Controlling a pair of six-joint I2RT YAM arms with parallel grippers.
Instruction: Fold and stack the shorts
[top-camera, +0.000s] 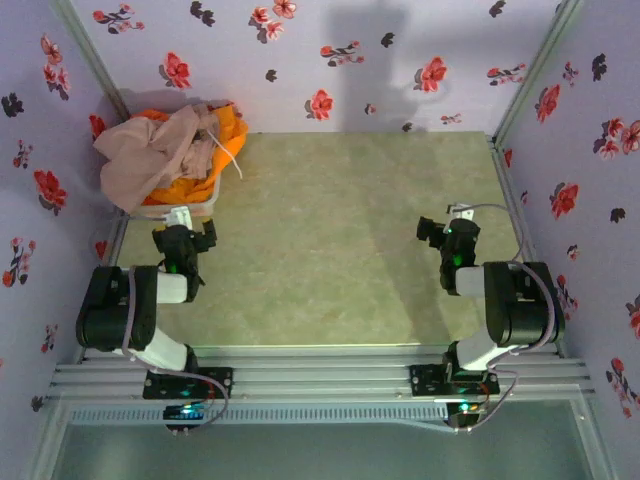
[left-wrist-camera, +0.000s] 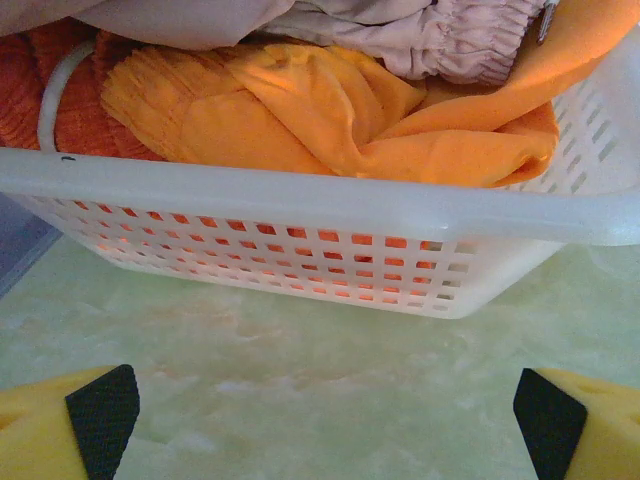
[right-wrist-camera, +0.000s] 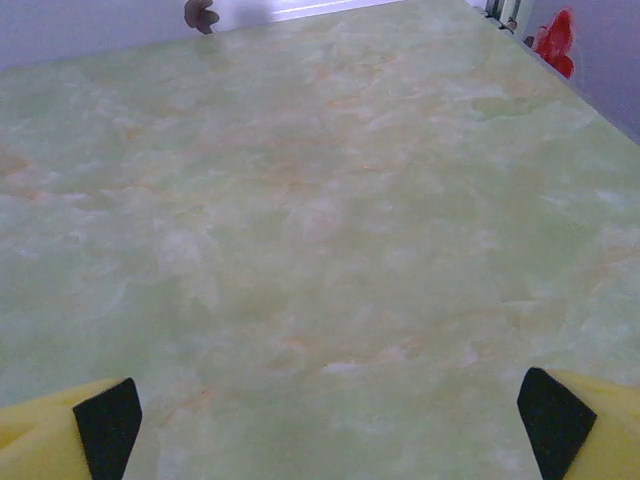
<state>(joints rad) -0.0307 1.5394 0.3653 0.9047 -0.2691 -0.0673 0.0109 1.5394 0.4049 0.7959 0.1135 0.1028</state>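
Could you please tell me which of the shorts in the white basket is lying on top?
The dusty pink-beige fabric shorts; they drape over the bright orange fabric shorts bunched beneath them.

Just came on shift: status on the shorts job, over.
Left gripper open, right gripper open, both empty. Shorts heaped in basket, none folded. Basket wall faces left gripper.
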